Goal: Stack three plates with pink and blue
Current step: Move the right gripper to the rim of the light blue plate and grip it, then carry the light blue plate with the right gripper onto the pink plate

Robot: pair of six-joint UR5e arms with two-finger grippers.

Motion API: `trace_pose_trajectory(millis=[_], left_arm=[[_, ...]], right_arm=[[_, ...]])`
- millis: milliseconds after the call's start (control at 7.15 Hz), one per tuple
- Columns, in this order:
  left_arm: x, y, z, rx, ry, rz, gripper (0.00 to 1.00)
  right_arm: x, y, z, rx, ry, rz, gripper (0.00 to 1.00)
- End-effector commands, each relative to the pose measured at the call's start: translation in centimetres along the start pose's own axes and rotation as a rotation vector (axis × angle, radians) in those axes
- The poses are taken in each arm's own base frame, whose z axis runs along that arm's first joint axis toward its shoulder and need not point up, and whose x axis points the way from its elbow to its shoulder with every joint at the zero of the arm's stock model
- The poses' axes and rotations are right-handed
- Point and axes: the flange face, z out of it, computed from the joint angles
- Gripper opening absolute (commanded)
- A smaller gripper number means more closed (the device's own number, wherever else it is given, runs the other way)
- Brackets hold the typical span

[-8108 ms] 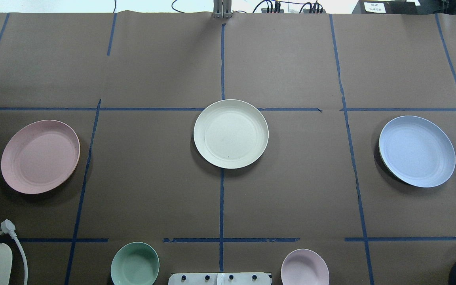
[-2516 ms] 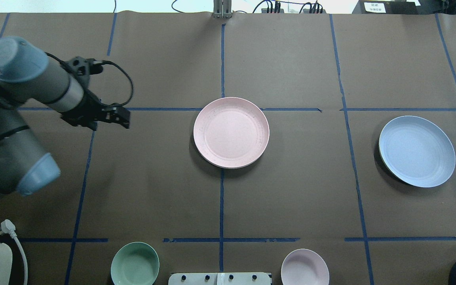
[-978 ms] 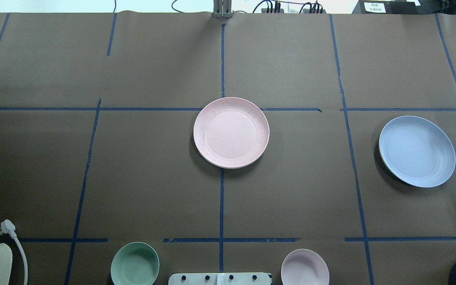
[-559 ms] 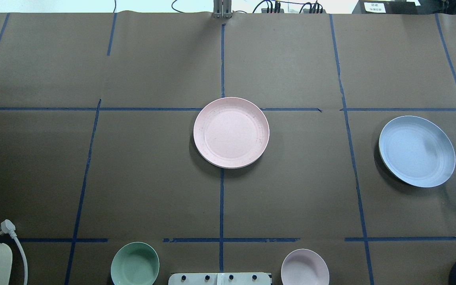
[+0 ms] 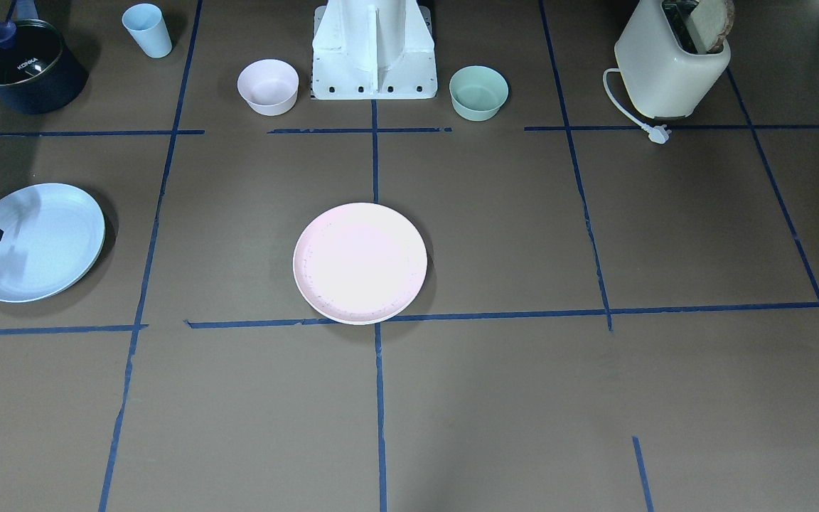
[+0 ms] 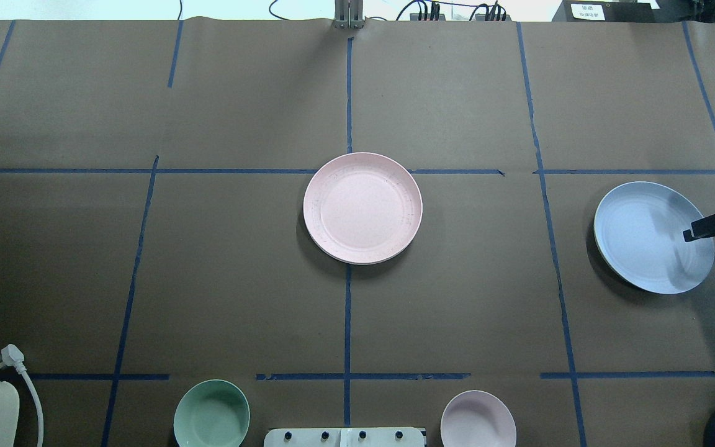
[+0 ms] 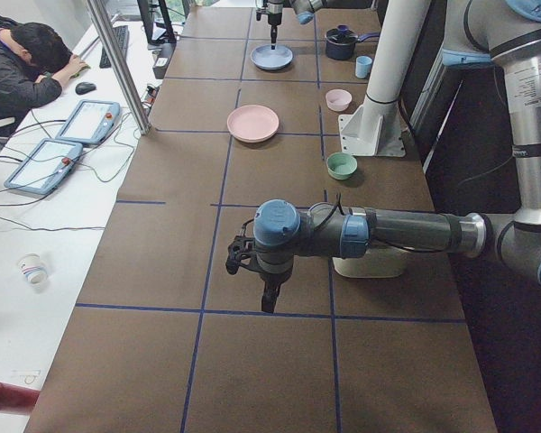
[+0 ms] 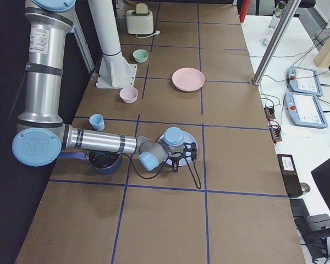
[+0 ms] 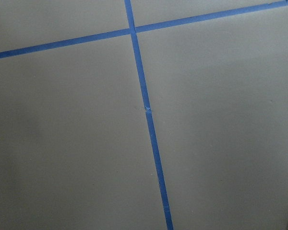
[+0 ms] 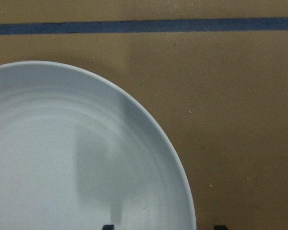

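Note:
The pink plate (image 6: 362, 208) lies at the table's middle on top of the cream-white plate, of which only a thin pale rim (image 5: 331, 315) shows. The blue plate (image 6: 649, 236) lies alone at the right. My right gripper (image 6: 696, 233) hovers over the blue plate's right rim. In the right wrist view (image 10: 164, 226) it is open, one fingertip over the plate (image 10: 77, 158) and one outside the rim. My left gripper (image 7: 266, 293) shows only in the exterior left view, far from the plates over bare table; I cannot tell whether it is open or shut.
A green bowl (image 6: 211, 415) and a small pink bowl (image 6: 478, 419) stand by the robot base (image 5: 374, 50). A toaster (image 5: 669, 64) with its cord, a dark pot (image 5: 22, 67) and a pale blue cup (image 5: 148, 30) stand along the robot's side.
The left arm set the pink plate on the cream-white one and withdrew out of the overhead view. The right gripper has come in from the right edge over the blue plate's rim.

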Motion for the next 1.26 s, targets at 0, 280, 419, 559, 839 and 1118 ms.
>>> trace_pose_trajectory(millis=[0,280,419,559,839,1118], left_arm=[[0.1,-0.1,-0.1,0.002,0.000,0.001,1.00],[0.1,0.0,-0.1,0.003,0.000,0.004,1.00],[0.1,0.0,-0.1,0.003,0.000,0.003,1.00],[0.1,0.0,-0.1,0.003,0.000,0.004,1.00],[0.1,0.0,-0.1,0.003,0.000,0.003,1.00],[0.1,-0.1,-0.1,0.002,0.000,0.001,1.00]], right_arm=[[0.5,0.6,0.7,-0.011,0.015,-0.002,0.46],[0.3,0.6,0.5,-0.009,0.012,-0.007,0.05],[-0.3,0.4,0.2,-0.003,0.003,-0.011,0.00],[-1.3,0.2,-0.4,0.004,-0.012,-0.021,0.00],[-6.7,-1.9,-2.8,0.016,-0.116,0.020,0.00],[-17.2,-3.9,-6.5,0.011,-0.245,0.084,0.00]])
